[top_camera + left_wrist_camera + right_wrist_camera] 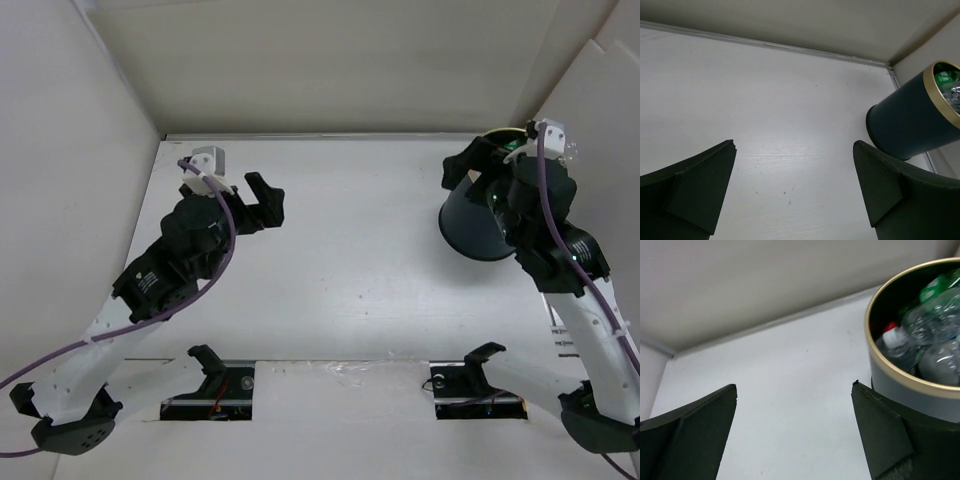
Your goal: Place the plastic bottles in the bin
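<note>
White table [350, 250] | 1 bin [905, 125] | at least 3 plastic bottles [935, 335] inside | left hand [794, 145], right hand [794, 386]: both released, empty

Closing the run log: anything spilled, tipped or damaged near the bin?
Nothing stands out. The dark navy cylindrical bin with the gold rim sits on its base at the far right, the clear plastic bottles piled inside, none seen on the white table. The left gripper and right gripper are open and empty.
</note>
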You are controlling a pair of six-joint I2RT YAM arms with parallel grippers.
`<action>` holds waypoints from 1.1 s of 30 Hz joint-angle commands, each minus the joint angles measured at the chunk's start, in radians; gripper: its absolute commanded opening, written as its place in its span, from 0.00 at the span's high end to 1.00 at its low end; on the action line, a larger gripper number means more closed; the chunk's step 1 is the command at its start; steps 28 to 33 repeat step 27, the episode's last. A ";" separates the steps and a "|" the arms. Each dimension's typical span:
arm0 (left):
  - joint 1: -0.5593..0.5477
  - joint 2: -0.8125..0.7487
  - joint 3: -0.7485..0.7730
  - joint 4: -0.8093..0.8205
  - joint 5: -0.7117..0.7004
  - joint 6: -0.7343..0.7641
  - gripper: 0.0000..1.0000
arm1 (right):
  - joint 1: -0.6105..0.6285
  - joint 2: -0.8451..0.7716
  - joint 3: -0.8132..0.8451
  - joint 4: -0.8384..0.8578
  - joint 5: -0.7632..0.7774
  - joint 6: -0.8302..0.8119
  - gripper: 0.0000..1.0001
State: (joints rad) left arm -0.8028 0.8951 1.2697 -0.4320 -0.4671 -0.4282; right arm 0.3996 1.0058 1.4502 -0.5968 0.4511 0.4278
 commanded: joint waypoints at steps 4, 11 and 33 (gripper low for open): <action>0.005 -0.108 0.082 -0.128 -0.160 0.043 0.00 | 0.165 -0.134 0.030 -0.254 -0.006 -0.055 0.00; 0.005 -0.269 0.063 -0.237 -0.096 0.043 0.00 | 0.183 -0.360 -0.028 -0.382 -0.123 -0.055 0.00; 0.005 -0.418 -0.032 -0.284 -0.074 -0.049 0.00 | 0.183 -0.518 -0.025 -0.508 -0.077 -0.077 0.00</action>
